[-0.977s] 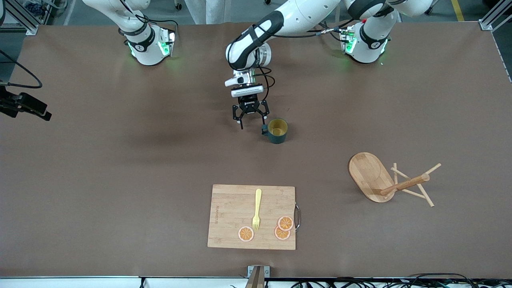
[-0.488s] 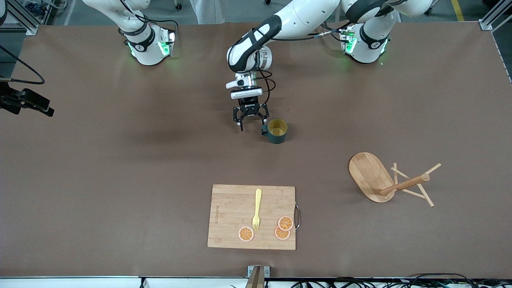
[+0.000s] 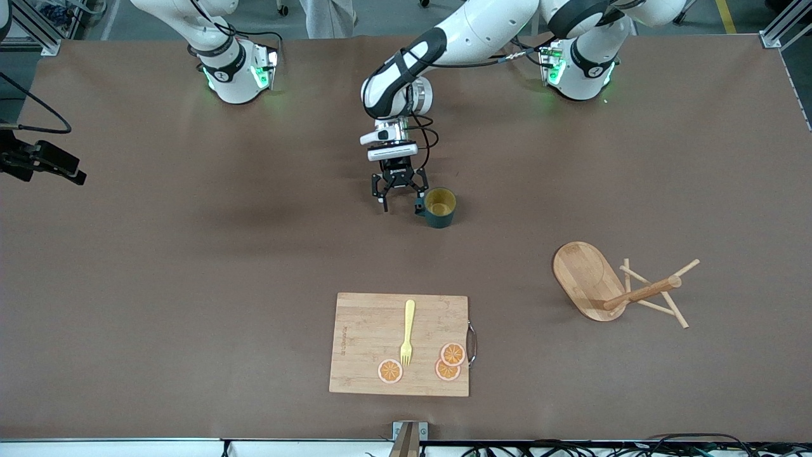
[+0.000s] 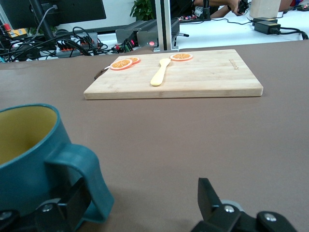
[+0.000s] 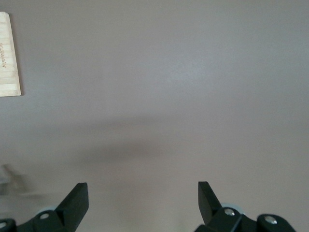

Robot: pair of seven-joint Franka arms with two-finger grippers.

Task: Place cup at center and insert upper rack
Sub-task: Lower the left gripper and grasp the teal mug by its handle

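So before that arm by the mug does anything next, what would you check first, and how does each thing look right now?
1. Left gripper open: ok.
2. Cup upright on the table: ok.
3. Cup handle's outer part between both fingers: ok for gripping.
4. Upper rack standing up: ok, it stands on its base.
5. Right gripper open, waiting over bare table: ok.

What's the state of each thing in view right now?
cup: upright on table, not held
upper rack: standing on its base, untouched
left end effector: open, low at the cup's handle
right end effector: open, waiting above bare table
fork: flat on cutting board, beside three orange slices
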